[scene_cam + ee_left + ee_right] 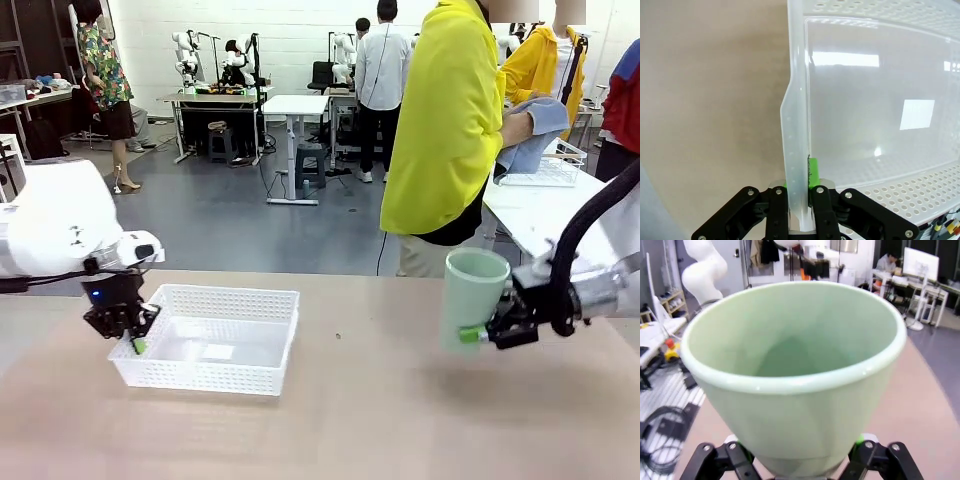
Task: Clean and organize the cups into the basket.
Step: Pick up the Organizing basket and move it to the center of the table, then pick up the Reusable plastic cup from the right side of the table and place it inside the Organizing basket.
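Mint green cup (472,290): upright over worktop (380,420), clenched in right claw (478,332)
White basket (210,376): side wall clamped by left claw (133,338)

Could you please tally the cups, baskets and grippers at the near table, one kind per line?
Mint green cup: 1, held by the right gripper
White basket: 1, side wall pinched by the left gripper
Grippers: 2
Total: 4

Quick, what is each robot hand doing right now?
Left hand: closed on the side wall of the basket.
Right hand: closed on the mint green cup.
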